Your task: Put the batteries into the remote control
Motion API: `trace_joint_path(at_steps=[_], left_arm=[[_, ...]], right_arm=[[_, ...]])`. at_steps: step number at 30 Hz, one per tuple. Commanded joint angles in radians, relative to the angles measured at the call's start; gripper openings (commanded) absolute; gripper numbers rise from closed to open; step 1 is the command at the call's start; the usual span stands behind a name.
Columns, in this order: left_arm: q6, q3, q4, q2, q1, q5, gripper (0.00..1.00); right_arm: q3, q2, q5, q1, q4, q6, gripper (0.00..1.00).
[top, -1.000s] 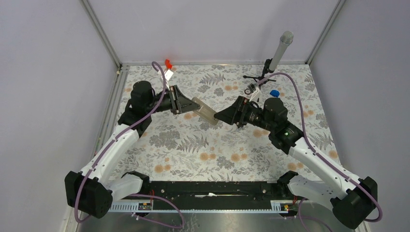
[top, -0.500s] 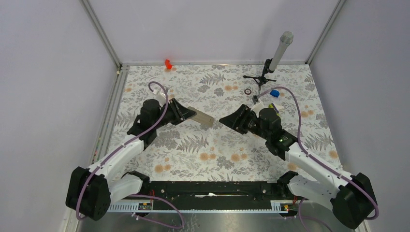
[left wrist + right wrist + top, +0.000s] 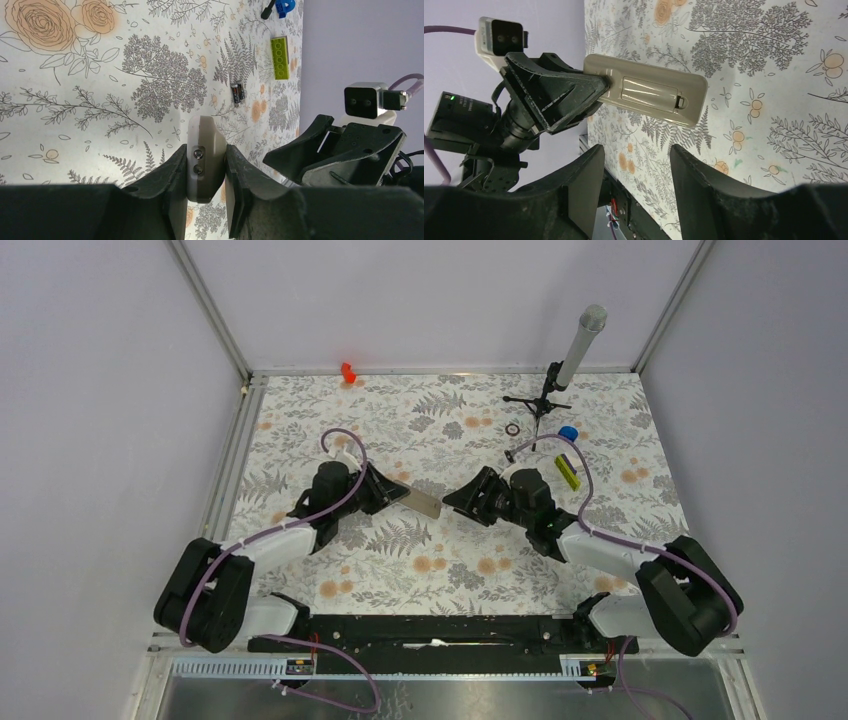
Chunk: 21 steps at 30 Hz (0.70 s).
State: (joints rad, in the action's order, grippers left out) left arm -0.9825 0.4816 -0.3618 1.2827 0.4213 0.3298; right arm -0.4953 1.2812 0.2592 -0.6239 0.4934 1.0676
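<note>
From above, the remote control [image 3: 422, 503] has its long axis running from the left gripper [image 3: 398, 492] rightward and slightly nearer, with its free end aimed at the right gripper [image 3: 452, 502]. Both forearms reach low and inward, tips facing.

In the left wrist view, the jaws pinch the remote's end. The batteries [image 3: 237, 93] lie side by side on the mat [image 3: 100, 75] beyond (near a green brick [image 3: 280, 58]).

In the right wrist view, its jaws stand spread around nothing, facing the remote's closed cover [image 3: 648, 93].
</note>
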Motion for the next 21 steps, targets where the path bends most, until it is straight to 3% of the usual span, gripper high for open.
trace_joint_path(at_steps=[1,10,16,21], left_arm=[[0.019,-0.024,-0.151,0.041,0.004,0.006,0.00],[0.099,-0.016,-0.113,0.086,0.010,0.040,0.00],[0.143,0.026,0.035,0.079,0.020,-0.015,0.00],[0.159,0.038,0.069,0.099,0.026,-0.036,0.00]], right_arm=[[-0.028,0.073,0.014,-0.005,0.113,0.006,0.60],[-0.047,0.224,0.027,-0.007,0.215,0.030,0.48],[-0.084,0.310,0.055,-0.011,0.240,0.045,0.45],[-0.096,0.357,0.057,-0.019,0.232,0.052,0.45]])
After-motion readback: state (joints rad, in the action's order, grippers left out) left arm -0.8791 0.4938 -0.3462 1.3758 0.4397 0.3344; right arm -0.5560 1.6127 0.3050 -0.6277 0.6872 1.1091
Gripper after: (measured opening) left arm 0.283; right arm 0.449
